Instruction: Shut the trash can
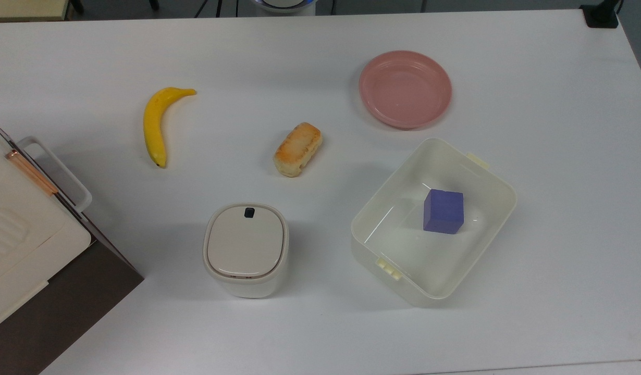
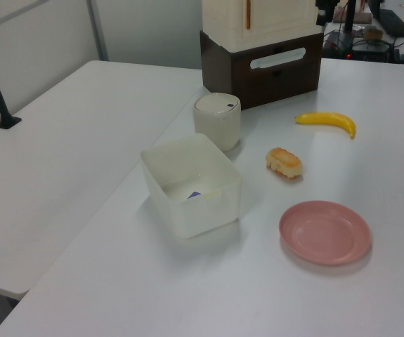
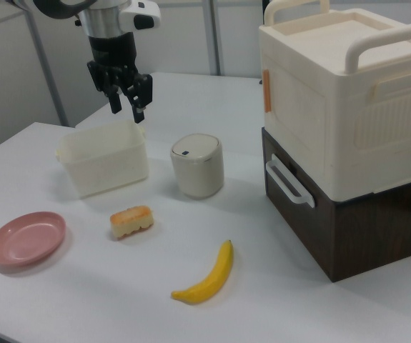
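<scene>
One banana, one bun, one pink plate. One trash can, lid down, stood at table centre; one tub at its nine o'clock. The top view revealed one purple cube inside. Farthest, my gripper hung released, empty.

Open table around trash can — tub near one side, stacked boxes near the other

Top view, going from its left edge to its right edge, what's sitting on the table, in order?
Stacked storage boxes → banana → trash can → bread roll → then the pink plate and the translucent tub holding a blue cube, which overlap across the top view's right.
</scene>
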Tool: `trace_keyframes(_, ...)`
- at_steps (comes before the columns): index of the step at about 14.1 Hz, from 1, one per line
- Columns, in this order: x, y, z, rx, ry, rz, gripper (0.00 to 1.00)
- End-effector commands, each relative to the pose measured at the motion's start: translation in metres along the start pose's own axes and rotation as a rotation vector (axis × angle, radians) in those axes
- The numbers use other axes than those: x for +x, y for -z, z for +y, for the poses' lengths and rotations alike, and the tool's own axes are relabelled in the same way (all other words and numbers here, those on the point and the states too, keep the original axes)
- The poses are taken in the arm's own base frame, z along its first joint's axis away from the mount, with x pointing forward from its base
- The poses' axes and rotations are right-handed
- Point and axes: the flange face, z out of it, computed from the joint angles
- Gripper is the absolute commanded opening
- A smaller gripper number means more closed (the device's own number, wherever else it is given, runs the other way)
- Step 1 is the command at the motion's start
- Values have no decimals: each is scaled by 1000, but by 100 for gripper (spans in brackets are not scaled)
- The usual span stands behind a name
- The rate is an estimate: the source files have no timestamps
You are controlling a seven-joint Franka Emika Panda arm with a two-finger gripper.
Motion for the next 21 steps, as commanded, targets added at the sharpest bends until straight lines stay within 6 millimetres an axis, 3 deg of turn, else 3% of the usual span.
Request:
trace_keyframes(1, -5, 3, 4, -39, 93, -6, 100)
trace_keyframes(7, -13, -2, 10, -38, 298, -80, 100)
trace_keyframes(9, -13, -2, 9, -35, 285, -80, 100)
trace_keyframes(14, -10, -3, 0, -49, -38, -63, 100)
trace_keyframes(21, -1, 4, -3, -41, -260, 31, 100)
